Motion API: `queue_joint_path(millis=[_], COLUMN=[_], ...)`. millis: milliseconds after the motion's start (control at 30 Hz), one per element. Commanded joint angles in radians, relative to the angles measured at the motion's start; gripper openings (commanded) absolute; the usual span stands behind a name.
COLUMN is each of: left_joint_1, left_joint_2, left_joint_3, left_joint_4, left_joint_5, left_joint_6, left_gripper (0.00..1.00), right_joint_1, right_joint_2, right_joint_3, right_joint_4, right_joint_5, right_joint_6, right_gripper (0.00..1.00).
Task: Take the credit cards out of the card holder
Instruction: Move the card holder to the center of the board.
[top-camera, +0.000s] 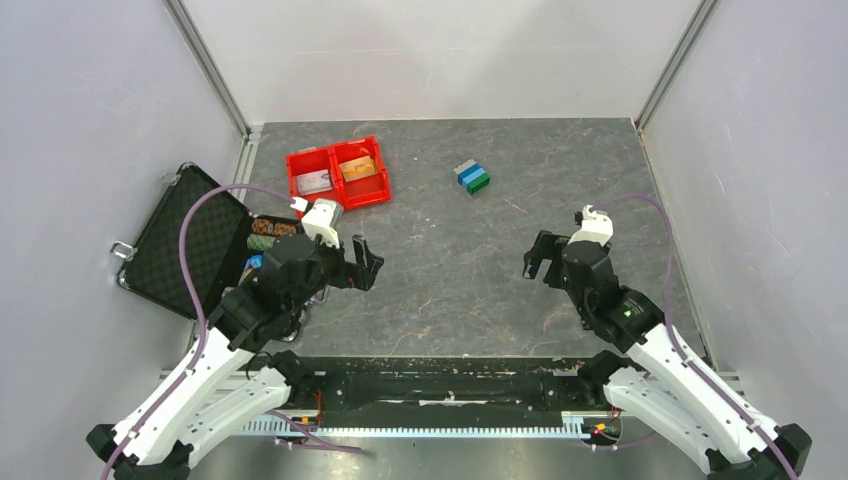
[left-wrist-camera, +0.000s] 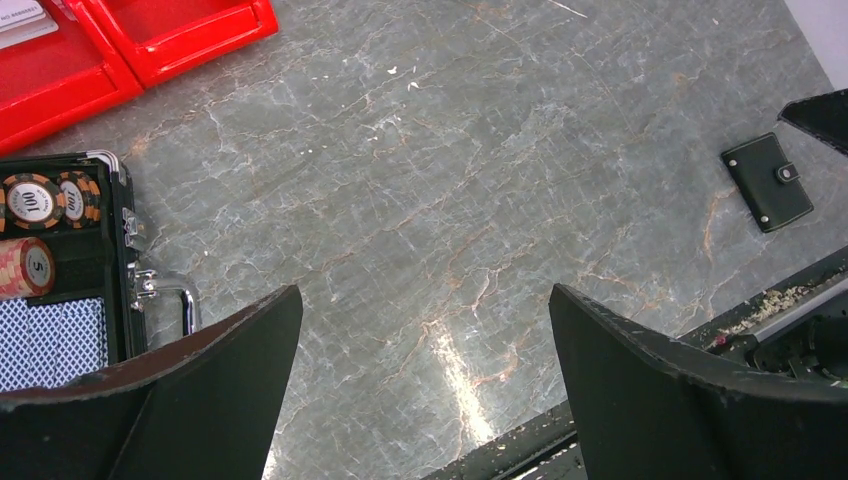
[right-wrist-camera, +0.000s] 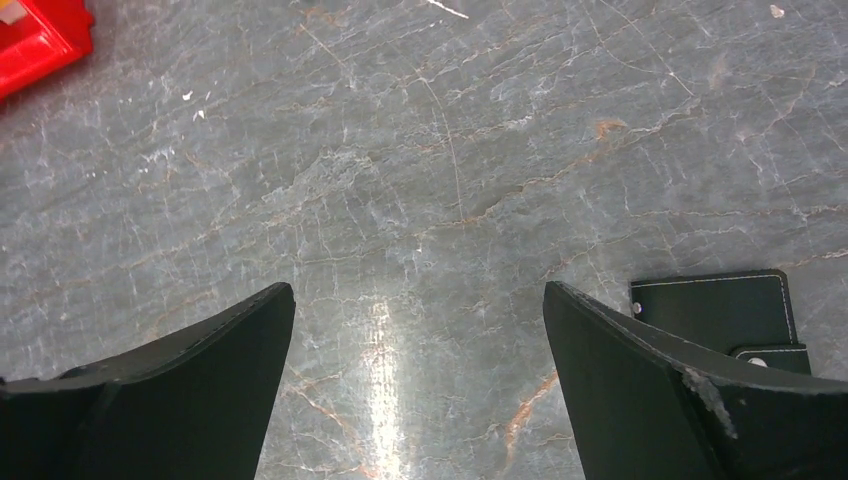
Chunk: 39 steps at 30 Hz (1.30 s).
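Both arms reach forward well above the table (top-camera: 450, 270), wrists turned inward toward each other. The left claw (top-camera: 366, 265) and right claw (top-camera: 533, 258) gape wide, holding nothing. The holder (left-wrist-camera: 768, 182) lies flat and closed at the right edge of the left wrist view, its long axis running upper left to lower right. In the right wrist view it sits lower right, partly behind a finger (right-wrist-camera: 650, 400).
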Motion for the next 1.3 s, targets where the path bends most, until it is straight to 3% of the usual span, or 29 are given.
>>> queue_joint_path(millis=[0,167,400,700,967,1267], left_joint_1=[0.004,0.004,0.004,0.004,0.004,0.004], left_joint_2=[-0.005,-0.019,-0.023,-0.024,-0.023,-0.036], left_joint_3=[0.0,-0.007,-0.01,-0.014,-0.018,-0.018], left_joint_4=[0.039,0.042,0.042,0.045,0.039,0.036], left_joint_5=[-0.017,-0.017,-0.006,0.008,-0.012,-0.019], left_joint_6=[-0.03,-0.026,-0.029,-0.03,-0.022,-0.02], left_gripper=[1.0,1.0,1.0,1.0,1.0,1.0], right_joint_1=[-0.002,-0.002,-0.002,-0.036,-0.215,-0.353], right_joint_2=[-0.023,-0.041,-0.063,0.111,0.176,0.248], right_joint_3=[-0.001,0.017,-0.01,0.059,-0.007,-0.112], right_joint_4=[-0.02,-0.072,-0.177,-0.323,-0.223,-0.089], right_joint_5=[0.072,0.169,0.438,0.647,0.512,0.335], right_joint_6=[0.082,0.174,0.3,0.358,0.316,0.255], right_gripper=[0.98,0.98,0.96,0.84,0.77,0.89])
